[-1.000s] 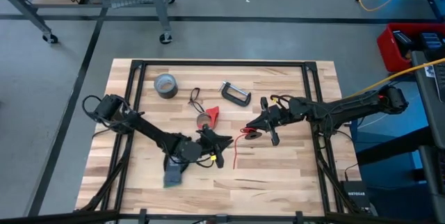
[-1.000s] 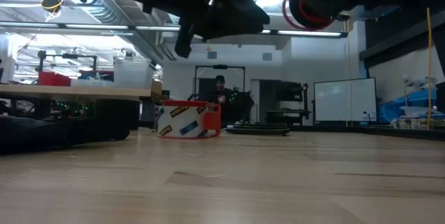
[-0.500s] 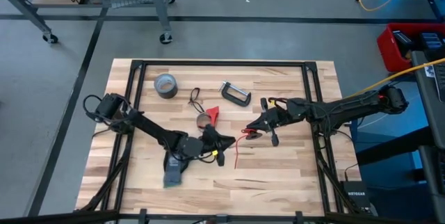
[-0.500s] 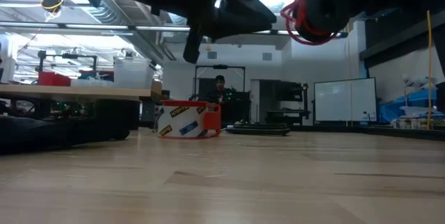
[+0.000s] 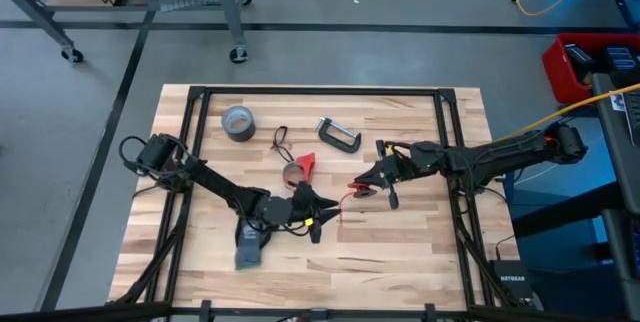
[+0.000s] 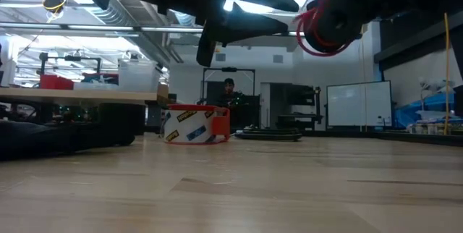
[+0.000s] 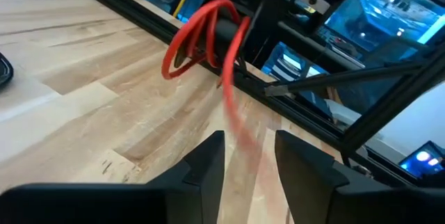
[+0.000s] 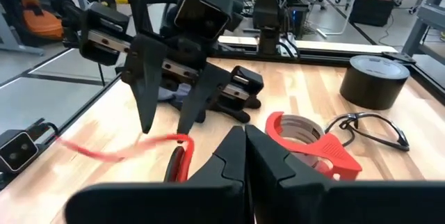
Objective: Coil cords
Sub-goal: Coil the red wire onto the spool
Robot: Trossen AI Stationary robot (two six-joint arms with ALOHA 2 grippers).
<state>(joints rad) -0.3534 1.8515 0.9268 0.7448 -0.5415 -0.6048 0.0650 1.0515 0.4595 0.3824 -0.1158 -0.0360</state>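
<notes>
The red cord (image 5: 347,194) is gathered in a few loops (image 7: 201,37) around my right gripper (image 5: 362,186), which is shut and held above the table's middle. The loops also show in the low view (image 6: 318,34). The cord's loose tail (image 7: 235,116) runs from the loops toward my left gripper (image 5: 322,212). That gripper is open, close by on the near-left side, and the tail passes into the gap between its fingers (image 7: 250,156). The black cord (image 5: 279,140) lies looped on the table farther back, untouched. My right gripper is shut on the red cord, whose loops (image 8: 179,161) go around its closed fingers and hang beside them, clear of the table. The fingers point level toward the table's left. The pinch point is hidden by the fingers themselves. My left gripper: I cannot tell whether its fingers touch the tail.
A red-edged tape ring (image 5: 295,171) sits just behind the left gripper. A grey duct-tape roll (image 5: 238,122) and a C-clamp (image 5: 338,134) lie toward the far edge. A grey glove (image 5: 248,250) lies under the left arm near the front.
My left gripper has barely moved. The red cord's loose tail still trails toward the near edge, now past the left fingertips. The loops stay on the right gripper.
</notes>
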